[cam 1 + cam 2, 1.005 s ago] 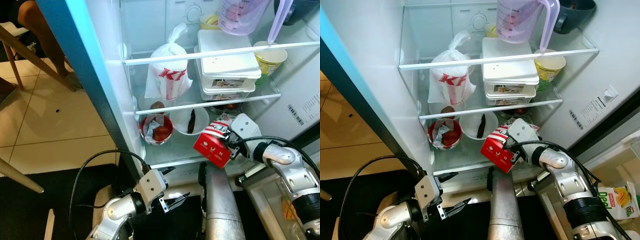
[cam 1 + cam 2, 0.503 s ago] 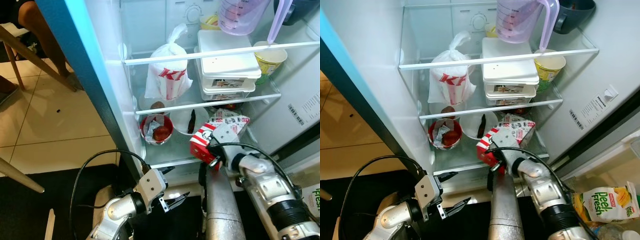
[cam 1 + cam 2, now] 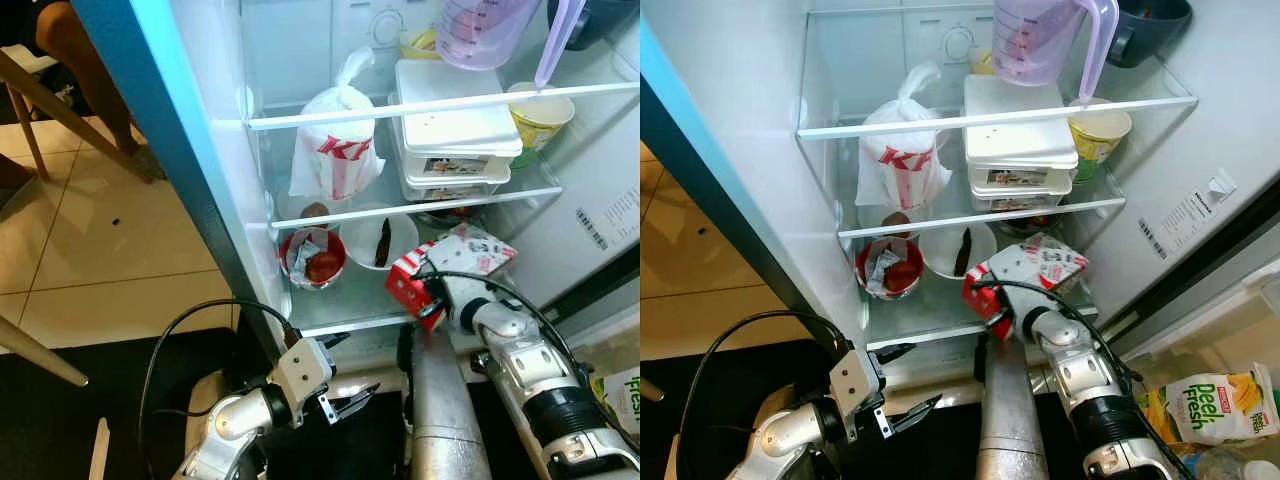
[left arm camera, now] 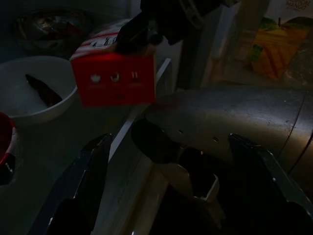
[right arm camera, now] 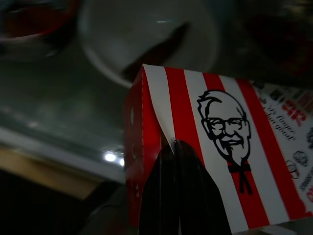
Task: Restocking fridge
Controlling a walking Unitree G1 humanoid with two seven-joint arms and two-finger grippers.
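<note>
"Fresh" on juice carton [image 3: 1200, 405]; KFC logo on red-striped box [image 5: 215, 161]

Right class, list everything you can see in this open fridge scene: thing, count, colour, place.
Measuring jug: one, clear purple, top shelf.
Plastic bag: one, white with red print, middle shelf.
Lidded containers: stack, white, beside the bag.
Cup: one, yellow-green, middle shelf right.
Red bowl: one, bottom shelf.
White bowl: one, bottom shelf.
Fast-food box: one, red and white, held over the bottom shelf.
Juice carton: one, green and white, lower right.
Right tool: gripping the box.
Left tool: open, below the fridge.
</note>
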